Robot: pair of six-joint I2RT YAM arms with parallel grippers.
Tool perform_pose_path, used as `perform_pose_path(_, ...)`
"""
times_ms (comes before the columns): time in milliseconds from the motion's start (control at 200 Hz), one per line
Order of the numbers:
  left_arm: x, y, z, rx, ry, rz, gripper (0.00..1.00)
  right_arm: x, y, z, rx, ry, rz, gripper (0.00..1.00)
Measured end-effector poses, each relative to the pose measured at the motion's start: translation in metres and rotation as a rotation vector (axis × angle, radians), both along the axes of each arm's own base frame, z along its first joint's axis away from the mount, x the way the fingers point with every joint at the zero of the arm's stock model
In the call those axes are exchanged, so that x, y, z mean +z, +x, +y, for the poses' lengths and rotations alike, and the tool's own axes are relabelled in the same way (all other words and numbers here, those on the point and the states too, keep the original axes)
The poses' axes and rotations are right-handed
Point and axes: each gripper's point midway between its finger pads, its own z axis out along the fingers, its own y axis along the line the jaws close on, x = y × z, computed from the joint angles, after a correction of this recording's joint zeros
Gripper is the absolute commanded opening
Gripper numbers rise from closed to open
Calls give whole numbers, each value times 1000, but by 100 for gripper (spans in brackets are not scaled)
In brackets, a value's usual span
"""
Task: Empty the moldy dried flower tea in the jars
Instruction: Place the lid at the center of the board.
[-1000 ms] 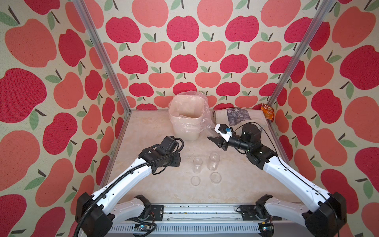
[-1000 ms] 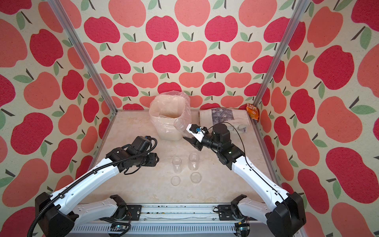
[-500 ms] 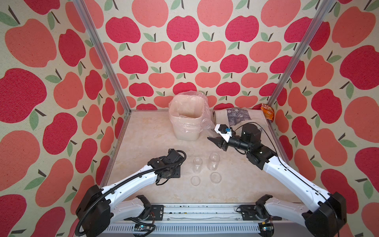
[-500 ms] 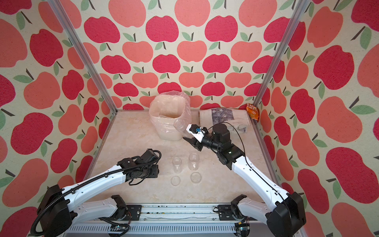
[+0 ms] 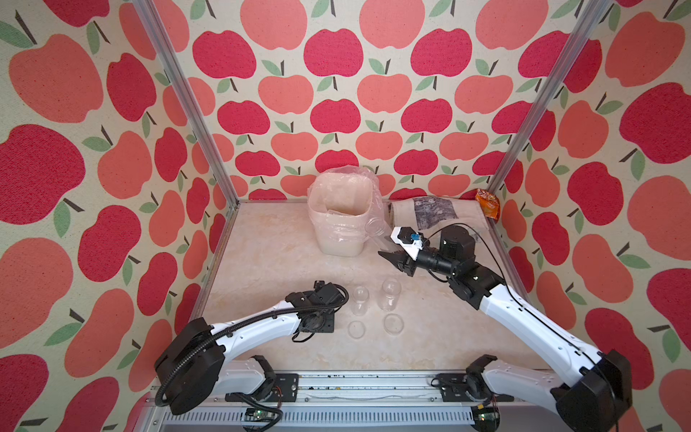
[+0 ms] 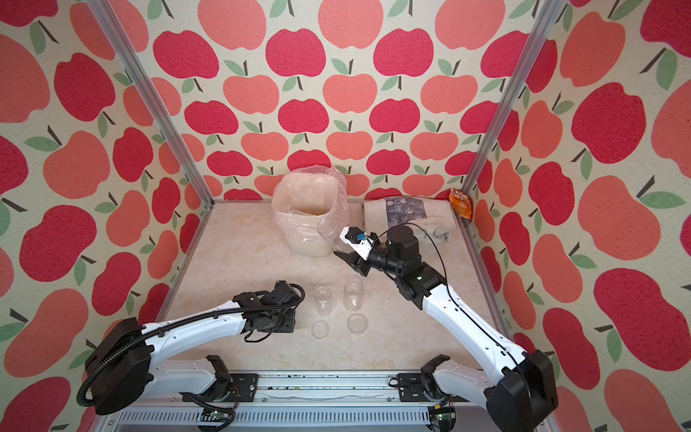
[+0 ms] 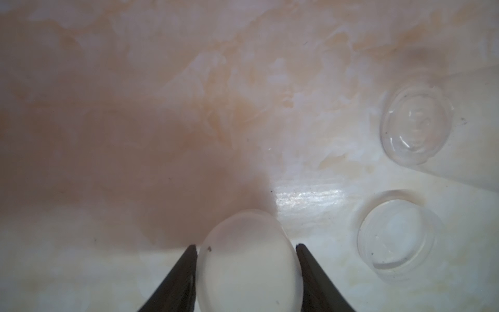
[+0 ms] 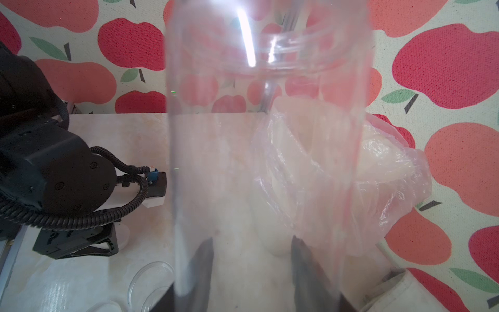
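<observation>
The jar (image 5: pixel 374 229) is off the bench, grasped across its body by my right hand (image 5: pixel 390 246). It is tilted, its open mouth pointing toward 10 o'clock, just beside the rim of the white bin (image 5: pixel 336 239) on the bin's 4 o'clock side. In my right wrist view its wall is clear, and the bin's plastic liner (image 8: pixel 378 175) shows through and past it.

The bin stands at 12 o'clock on the bench (image 5: pixel 269 254). Near the bench's middle the second jar (image 5: pixel 360 301) stands upright, with the third jar (image 5: pixel 390 295) upright at its 3 o'clock, close but apart. A loose lid (image 5: pixel 356 329) lies flat at 6 o'clock of the second jar, and another loose lid (image 5: pixel 393 323) at 6 o'clock of the third.

My left hand (image 7: pixel 245 248) is low over the bench at 8 o'clock of the second jar. It is clenched on a third lid (image 7: pixel 247 278), one finger against each edge.

At 1 o'clock, along the back wall, lies a folded cloth (image 5: pixel 433 213), with an orange packet (image 5: pixel 487 204) in the corner beyond it.
</observation>
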Motion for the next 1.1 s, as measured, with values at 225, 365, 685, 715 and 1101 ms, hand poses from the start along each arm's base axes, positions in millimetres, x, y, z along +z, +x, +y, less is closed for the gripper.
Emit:
perform_pose_path(225, -4, -3, 1, 5, 2, 14, 50, -2, 1, 1, 0, -3, 5, 0)
perform_pose_path(365, -6, -6, 2, 13, -1, 26, 68, -5, 1, 1, 0, -12, 18, 0)
perform_pose_path(685, 2, -2, -2, 15, -36, -5, 88, 6, 2, 1, -3, -9, 24, 0)
perform_pose_path(715, 5, -1, -2, 14, -43, -17, 90, 8, 2, 1, -5, -10, 25, 0)
perform_pose_path(1101, 60, 33, 10, 55, -153, -253, 100, 34, 26, 2, -93, -44, 60, 0)
